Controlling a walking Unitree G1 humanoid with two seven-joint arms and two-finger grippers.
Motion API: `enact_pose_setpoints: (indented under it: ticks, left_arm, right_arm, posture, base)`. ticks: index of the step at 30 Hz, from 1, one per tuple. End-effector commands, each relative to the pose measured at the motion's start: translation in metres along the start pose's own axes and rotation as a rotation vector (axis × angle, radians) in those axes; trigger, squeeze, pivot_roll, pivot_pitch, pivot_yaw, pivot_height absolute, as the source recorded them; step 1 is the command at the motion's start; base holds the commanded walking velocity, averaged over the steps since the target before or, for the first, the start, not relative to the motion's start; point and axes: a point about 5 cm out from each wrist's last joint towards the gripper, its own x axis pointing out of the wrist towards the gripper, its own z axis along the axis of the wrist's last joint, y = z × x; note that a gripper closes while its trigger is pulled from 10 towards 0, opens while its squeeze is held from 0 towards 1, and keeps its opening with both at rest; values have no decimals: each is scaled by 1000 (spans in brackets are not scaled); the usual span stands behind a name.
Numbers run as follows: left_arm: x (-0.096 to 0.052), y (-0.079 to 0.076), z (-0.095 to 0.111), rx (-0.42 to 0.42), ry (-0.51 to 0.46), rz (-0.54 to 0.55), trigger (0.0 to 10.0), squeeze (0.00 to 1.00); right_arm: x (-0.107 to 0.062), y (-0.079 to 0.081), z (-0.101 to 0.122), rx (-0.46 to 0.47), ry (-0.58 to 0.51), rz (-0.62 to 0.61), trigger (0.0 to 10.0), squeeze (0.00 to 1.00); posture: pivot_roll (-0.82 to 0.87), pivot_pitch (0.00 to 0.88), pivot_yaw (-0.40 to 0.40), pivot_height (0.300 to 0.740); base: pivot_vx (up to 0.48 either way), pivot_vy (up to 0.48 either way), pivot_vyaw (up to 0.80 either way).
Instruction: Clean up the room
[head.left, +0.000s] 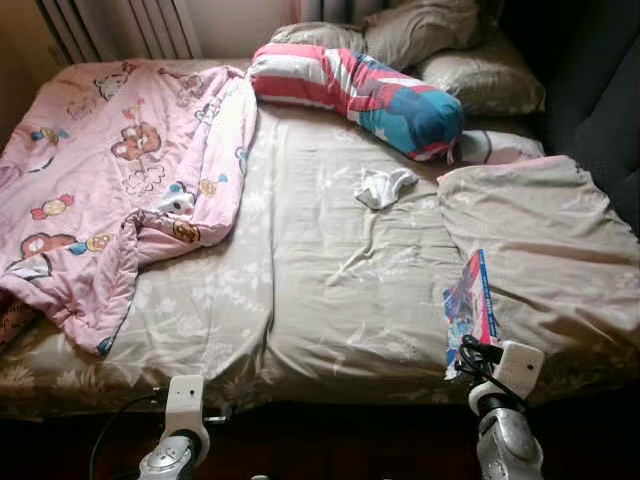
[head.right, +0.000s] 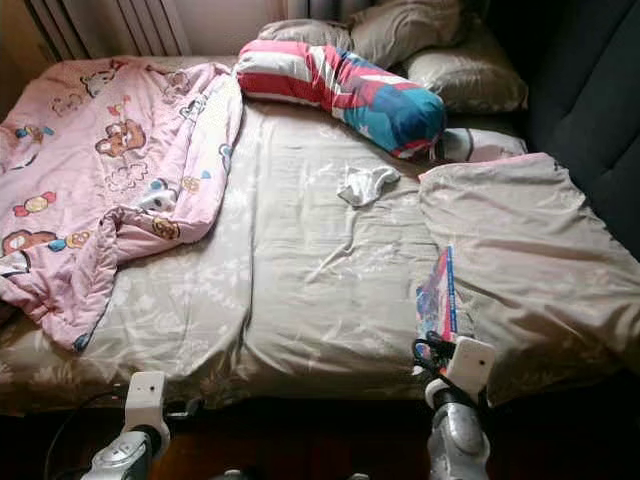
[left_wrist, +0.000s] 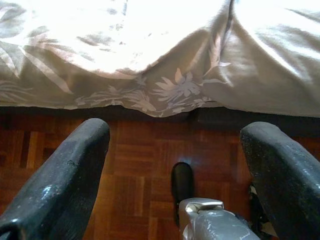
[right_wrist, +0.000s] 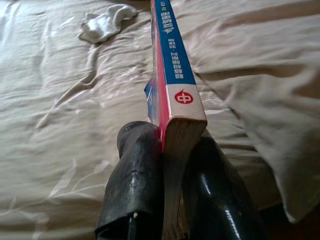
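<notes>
Bed (head.left: 330, 290), beige sheet; near corners cut off. Pink quilt (head.left: 120, 170), left side. Striped bolster (head.left: 360, 90). Book (right_wrist: 172, 75), near edge, clamped by right gripper (right_wrist: 172, 165). Left gripper (left_wrist: 175, 165) spread over floor (left_wrist: 140, 165). White sock (head.left: 385, 186), mid-bed.

book (right_wrist: 172, 75): blue-red spine, on edge over bed's near right | white sock (head.left: 385, 186): crumpled, mid-bed

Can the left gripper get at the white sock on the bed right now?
Probably not yet. The left gripper hangs open, low over the floor at the bed's edge, while the sock lies mid-bed. Nothing blocks it, but it looks far; the robot would likely need to lean in.
</notes>
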Motion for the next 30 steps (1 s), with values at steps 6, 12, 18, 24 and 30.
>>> enact_pose_setpoints:
  ticks: [6, 12, 18, 24, 30]
  left_arm:
    - [-4, 5, -10, -19, 33, -1, 10000, 0]
    - [-4, 5, -11, -23, 34, 1, 10000, 0]
    - [-4, 7, -11, -28, 36, 2, 10000, 0]
    - [-6, 11, -13, -29, 40, 8, 10000, 0]
    - [-7, 14, -14, -22, 41, 19, 10000, 0]
  right_arm:
    - [4, -1, 9, 21, -42, -13, 10000, 0]
    - [5, -2, 11, 26, -45, -16, 10000, 0]
    - [4, 0, 9, 32, -42, -14, 10000, 0]
    - [3, 2, 8, 38, -41, -10, 10000, 0]
    - [2, 3, 6, 40, -36, -9, 10000, 0]
  posture:
    - [101, 191, -9, 740]
    - [104, 198, -8, 740]
    - [108, 203, -3, 740]
    - [112, 207, 0, 740]
    - [115, 214, 2, 740]
  base:
    - [125, 0, 0]
    - [257, 0, 0]
    - [257, 0, 0]
    - [257, 0, 0]
    - [209, 0, 0]
